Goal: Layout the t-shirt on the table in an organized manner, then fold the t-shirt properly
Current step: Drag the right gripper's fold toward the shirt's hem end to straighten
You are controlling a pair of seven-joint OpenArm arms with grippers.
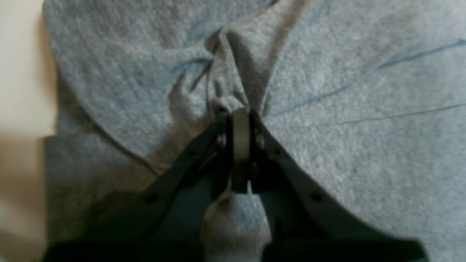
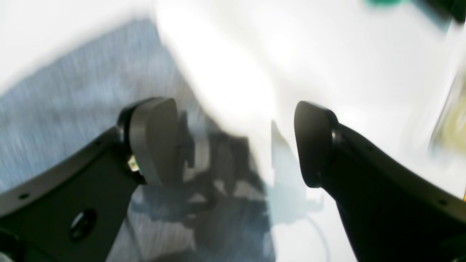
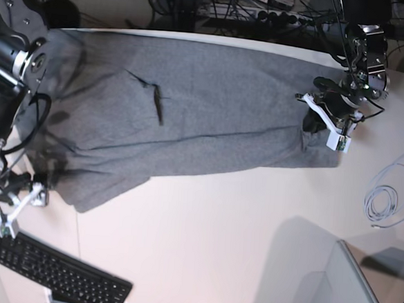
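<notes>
The heather-grey t-shirt (image 3: 204, 117) lies spread lengthwise across the far half of the white table (image 3: 216, 243), with wrinkles near its middle. At the shirt's right end my left gripper (image 3: 315, 121) is shut on a bunched fold of the fabric. The left wrist view shows this close up: the left gripper (image 1: 240, 112) pinches a ridge of the t-shirt (image 1: 346, 109). My right gripper (image 3: 23, 207) stands open just off the shirt's left lower corner. In the blurred right wrist view the right gripper (image 2: 233, 142) holds nothing, with the t-shirt (image 2: 72, 109) to its left and the table (image 2: 327, 54) beyond.
A black keyboard (image 3: 48, 265) lies at the front left, close to my right gripper. A coiled white cable (image 3: 383, 195) rests at the right side. A grey panel (image 3: 331, 292) fills the front right corner. Cables and gear line the far edge.
</notes>
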